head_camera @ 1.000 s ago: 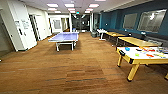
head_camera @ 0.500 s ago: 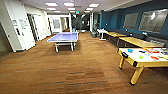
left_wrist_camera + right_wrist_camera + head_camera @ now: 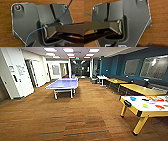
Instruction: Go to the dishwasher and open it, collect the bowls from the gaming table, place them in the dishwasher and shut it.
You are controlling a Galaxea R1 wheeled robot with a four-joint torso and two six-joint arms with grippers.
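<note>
Jaws of both arms cannot be told open or closed; the wrist views look past robot parts to wood-grain floor. Since a second ago the gaming table (image 3: pixel 140 107) has shifted slightly toward the right edge of the head view, so the robot is not turning toward it. On it, seemingly one blue bowl (image 3: pixel 133 98) and one green bowl (image 3: pixel 145 106); other colours blur. One ping-pong table (image 3: pixel 63 84) stands further off.

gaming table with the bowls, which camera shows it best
The head view. The gaming table stands at the right on yellow legs, its white top carrying a blue bowl, a green bowl and other coloured pieces. Both wrist views look down at brown wood floor, with none of the table.
</note>
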